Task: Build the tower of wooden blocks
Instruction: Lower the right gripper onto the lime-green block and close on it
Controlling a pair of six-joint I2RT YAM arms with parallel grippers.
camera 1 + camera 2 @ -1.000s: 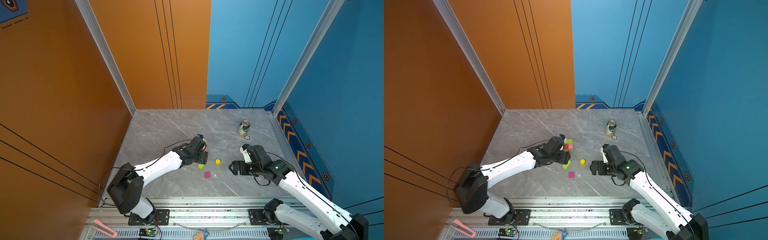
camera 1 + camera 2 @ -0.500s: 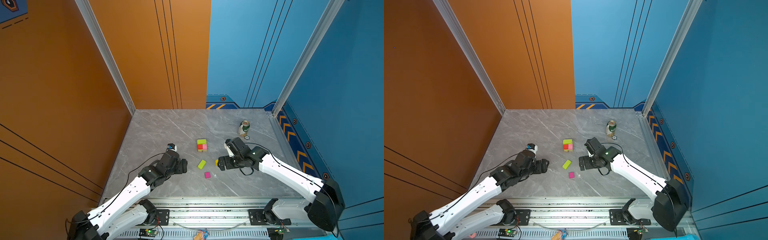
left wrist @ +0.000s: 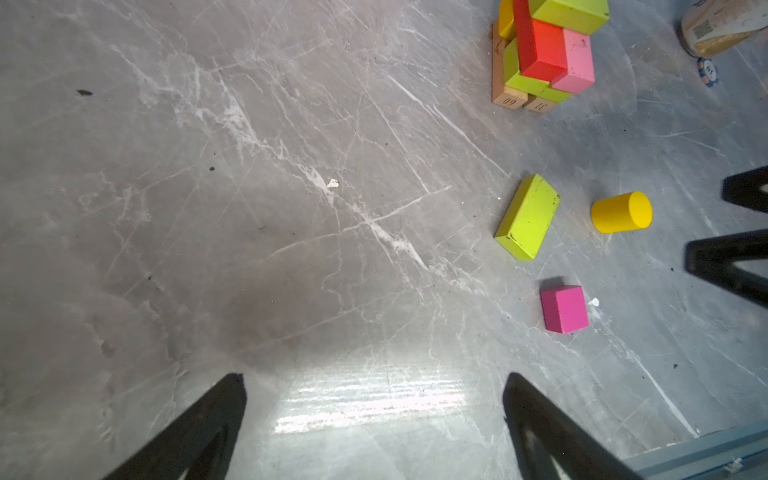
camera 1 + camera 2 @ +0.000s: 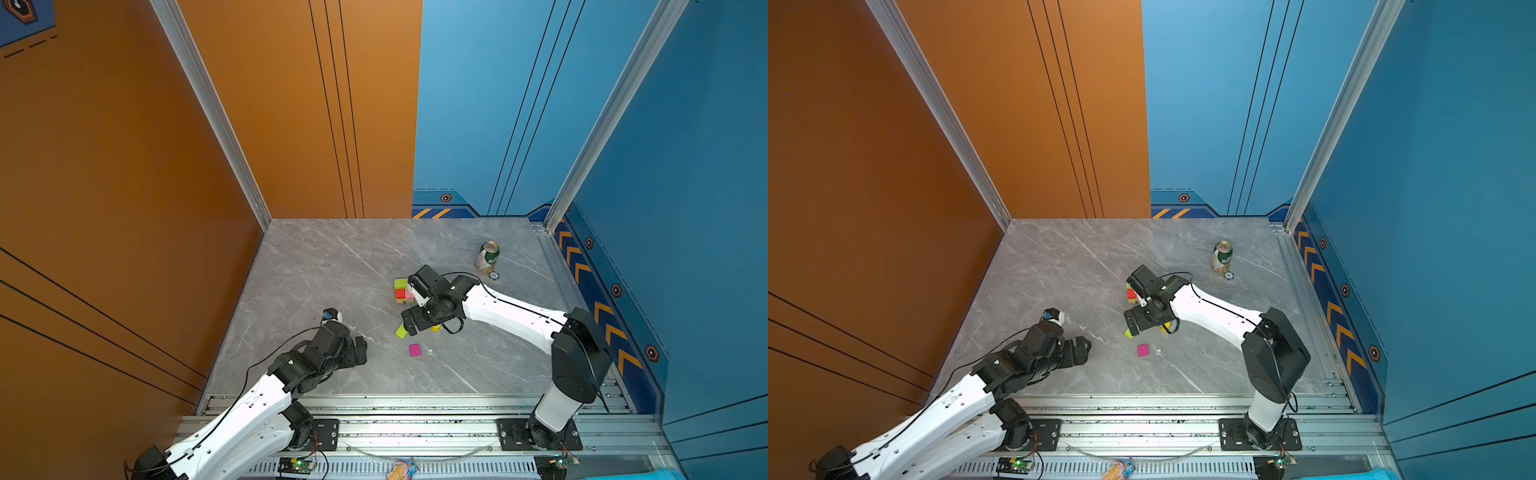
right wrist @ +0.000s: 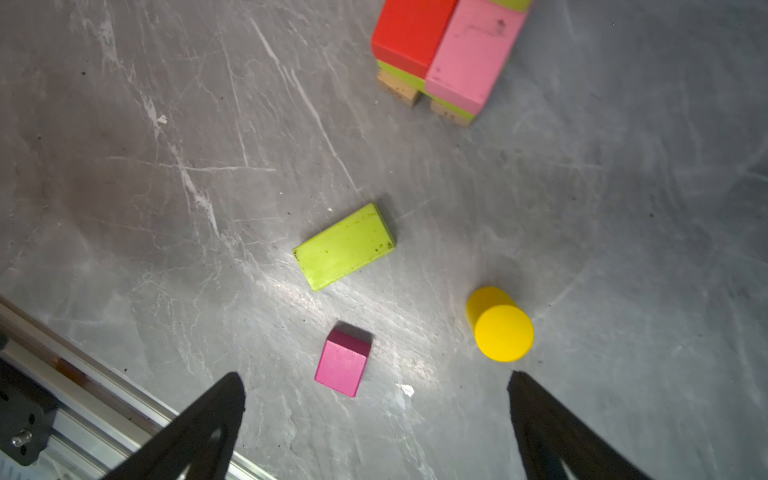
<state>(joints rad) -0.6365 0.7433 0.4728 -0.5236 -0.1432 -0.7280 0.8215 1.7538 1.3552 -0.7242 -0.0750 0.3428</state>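
The grey table [image 4: 332, 266] carries everything. The tower [image 4: 402, 291] stands near its middle, just beyond my right gripper [image 4: 409, 324]. It is a multicoloured stack seated on two tan bars [image 3: 509, 99]. Three wood blocks lie loose in front of it: a lime-green slab [image 5: 345, 246], flat and skewed; a yellow cylinder [image 5: 500, 324], upright; and a magenta cube [image 5: 343, 362].

Step in hand, as I judge it: pick up a loose block with the right gripper. Recommended procedure:
- Take the slab first, since it offers the broadest seat for the smaller pieces.
- Rotate the wrist until the jaws sit square across its short sides.
- Descend vertically.
- Close only once both jaws clear the cube and the cylinder nearby.
- Keep the approach off the tower.

Pose: my right arm [image 4: 511, 316] reaches in to the middle of the table. Its jaws are spread wide and empty above the loose blocks. My left arm [image 4: 257, 399] lies low. The left gripper [image 4: 358, 349] sits over bare table, well apart from the blocks, with its jaws also spread wide and holding nothing.
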